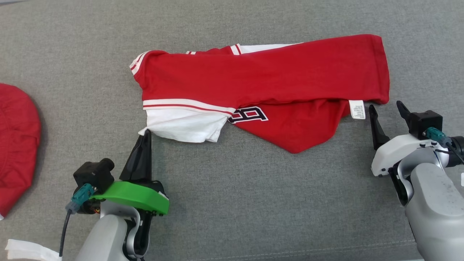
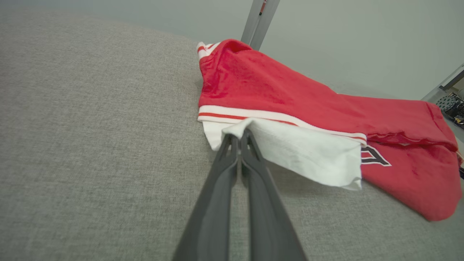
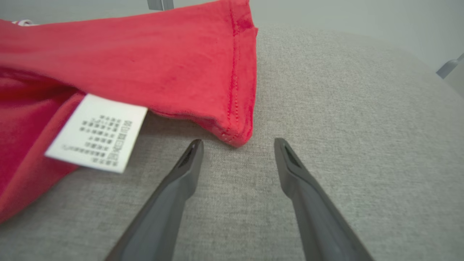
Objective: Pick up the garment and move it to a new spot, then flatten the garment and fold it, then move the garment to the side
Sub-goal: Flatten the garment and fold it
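The garment (image 1: 261,83) is a red jersey with white sleeves and striped trim, lying folded lengthwise across the middle of the grey cushion. My left gripper (image 1: 146,135) is shut on the near corner of its white sleeve (image 2: 301,152), the cloth pinched at my fingertips (image 2: 232,139). My right gripper (image 1: 386,108) stands open just beyond the garment's right hem corner (image 3: 235,136), which lies between and slightly ahead of the two fingers without touching them. A white care label (image 3: 98,132) hangs from the red fabric beside that corner.
Another red cloth (image 1: 16,145) lies at the left edge of the grey cushion (image 1: 232,203). A scrap of white fabric (image 1: 25,250) shows at the bottom left corner. A metal post (image 2: 259,21) stands behind the cushion.
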Available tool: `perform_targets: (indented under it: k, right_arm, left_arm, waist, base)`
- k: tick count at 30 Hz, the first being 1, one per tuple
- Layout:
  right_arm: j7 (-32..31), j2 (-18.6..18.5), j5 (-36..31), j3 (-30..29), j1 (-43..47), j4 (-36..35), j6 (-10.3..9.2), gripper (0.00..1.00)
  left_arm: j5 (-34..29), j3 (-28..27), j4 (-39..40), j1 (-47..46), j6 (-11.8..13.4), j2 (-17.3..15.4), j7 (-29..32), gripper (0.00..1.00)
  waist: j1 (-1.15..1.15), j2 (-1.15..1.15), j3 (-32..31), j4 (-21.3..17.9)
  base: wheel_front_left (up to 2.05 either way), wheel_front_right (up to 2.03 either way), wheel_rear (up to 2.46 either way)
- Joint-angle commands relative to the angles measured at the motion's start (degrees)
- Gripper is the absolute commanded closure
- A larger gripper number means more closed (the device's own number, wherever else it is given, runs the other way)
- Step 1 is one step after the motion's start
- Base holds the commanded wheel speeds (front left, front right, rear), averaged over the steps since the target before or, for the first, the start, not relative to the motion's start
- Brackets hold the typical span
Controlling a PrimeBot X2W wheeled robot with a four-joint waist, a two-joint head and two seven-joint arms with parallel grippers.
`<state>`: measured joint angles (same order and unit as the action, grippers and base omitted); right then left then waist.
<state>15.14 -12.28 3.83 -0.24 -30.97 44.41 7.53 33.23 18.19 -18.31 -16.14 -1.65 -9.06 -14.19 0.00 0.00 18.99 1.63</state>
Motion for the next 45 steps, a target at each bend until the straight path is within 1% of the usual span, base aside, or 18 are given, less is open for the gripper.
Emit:
perform_targets:
  k: [1, 4, 5, 6, 7, 9, 10, 15, 20, 23, 26, 29, 31, 34, 38, 40, 42, 45]
  right_arm:
    - [0.0, -0.3, 0.2, 0.3, -1.3, 0.8, -0.08, 0.0]
    - [0.0, -0.2, 0.9, 0.8, -2.5, 1.9, -0.08, 0.0]
    - [0.0, -0.3, 1.0, 1.1, -2.9, 1.9, -0.08, 0.04]
    - [0.0, -0.3, 1.3, 1.2, -3.2, 2.0, -0.08, 0.22]
    - [0.0, -0.4, 1.5, 1.5, -3.4, 1.9, -0.08, 0.44]
    - [0.0, -0.5, 1.7, 2.4, -3.6, 1.9, -0.08, 0.78]
    - [0.0, -0.7, 1.7, 2.7, -3.6, 1.8, -0.08, 1.0]
    - [0.0, -1.9, 2.2, 2.6, -1.1, -1.8, -0.08, 1.0]
    - [0.0, -3.7, 3.0, 1.4, 1.6, -8.5, -0.08, 1.0]
    - [0.0, -5.2, 3.9, 1.0, 1.6, -13.6, -0.08, 1.0]
    - [0.0, -7.1, 4.8, 1.2, -0.7, -17.8, -0.09, 1.0]
    - [-1.6, -8.6, 5.7, 1.8, -5.4, -21.3, -0.09, 1.0]
    - [-3.7, -10.0, 5.0, 2.3, -9.3, -22.7, -0.09, 1.0]
    - [-7.5, -10.3, 4.6, 3.7, -16.2, -23.1, -0.09, 1.0]
    - [-11.8, -10.9, 3.9, 5.3, -28.4, -20.4, -0.09, 1.0]
    - [-12.6, -10.8, 3.7, 5.8, -34.3, -18.0, -0.09, 1.0]
    - [-12.6, -11.1, 2.6, 5.8, -40.2, -15.1, -0.09, 1.0]
    - [-10.8, -10.6, 0.5, 5.0, -48.2, -10.9, -0.09, 1.0]
  left_arm:
    - [-0.2, -0.3, 0.3, -0.9, 0.2, -0.5, -0.1, 1.0]
    - [-0.2, -0.4, 0.5, -1.4, 0.3, -0.6, -0.2, 1.0]
    - [-0.2, -0.4, 0.6, -1.6, 0.3, -0.7, -0.2, 1.0]
    - [-0.3, -0.4, 0.5, -1.6, 0.4, -0.7, -0.2, 1.0]
    - [-0.4, -0.4, 0.5, -1.7, 0.5, -0.8, -0.3, 1.0]
    - [-0.5, -0.3, 0.4, -2.0, 0.5, -0.9, -0.3, 1.0]
    - [-0.6, -0.3, 0.4, -2.2, 0.6, -1.0, -0.3, 1.0]
    - [-0.8, -0.9, 1.7, -2.4, 0.5, -1.3, -0.6, 1.0]
    - [-1.4, -2.4, 8.0, -2.3, 0.1, -2.8, -0.8, 1.0]
    - [-1.5, -3.6, 14.7, -4.4, 0.1, -5.2, 0.7, 1.0]
    - [-0.8, -5.1, 20.8, -8.0, 0.1, -7.8, 4.2, 1.0]
    - [-0.9, -7.1, 25.2, -15.2, -0.2, -11.3, 8.3, 1.0]
    - [0.0, -7.8, 25.7, -21.1, -0.7, -12.2, 10.9, 1.0]
    - [0.1, -7.7, 23.8, -31.0, -1.6, -13.5, 14.2, 1.0]
    - [-2.2, -5.1, 17.1, -46.6, -3.2, -14.1, 17.7, 1.0]
    - [-3.9, -3.6, 12.3, -53.9, -3.8, -13.9, 18.8, 1.0]
    - [-5.5, -2.4, 7.2, -61.4, -4.1, -13.3, 18.6, 1.0]
    - [-8.8, -0.3, -0.1, -71.5, -4.5, -12.6, 16.7, 1.0]
  waist:
    - [0.0, 0.0, 0.8, 0.6]
    - [0.0, 0.0, 1.5, 0.7]
    - [0.0, 0.0, 1.8, 0.8]
    - [0.0, 0.0, 2.0, 0.8]
    - [0.0, 0.0, 2.1, 0.8]
    - [0.0, 0.0, 2.3, 0.8]
    - [0.0, 0.0, 2.4, 0.8]
    - [0.0, 0.0, 1.2, 0.6]
    - [0.0, 0.0, -1.2, -0.4]
    - [0.0, 0.0, -2.3, -1.3]
    - [0.0, 0.0, -2.4, -2.0]
    - [0.0, 0.0, -0.9, -2.7]
    - [0.0, 0.0, 0.6, -3.0]
    - [0.0, 0.0, 3.5, -3.3]
    - [0.0, 0.0, 8.9, -3.6]
    - [0.0, 0.0, 11.3, -3.6]
    - [0.0, 0.0, 13.8, -3.6]
    - [0.0, 0.0, 16.8, -3.9]
  base:
    - [0.0, 0.0, 0.0]
    - [0.0, 0.0, 0.0]
    - [0.0, 0.0, 0.0]
    - [0.0, 0.0, 0.0]
    - [0.0, 0.0, 0.0]
    - [0.0, 0.0, 0.0]
    - [0.0, 0.0, 0.0]
    - [0.0, 0.0, 0.0]
    - [0.0, 0.0, 0.0]
    - [0.0, 0.0, 0.0]
    - [0.0, 0.0, 0.0]
    - [0.0, 0.0, 0.0]
    - [0.0, 0.0, 0.0]
    - [0.0, 0.0, 0.0]
    - [0.0, 0.0, 0.0]
    - [0.0, 0.0, 0.0]
    - [0.0, 0.0, 0.0]
    - [0.0, 0.0, 0.0]
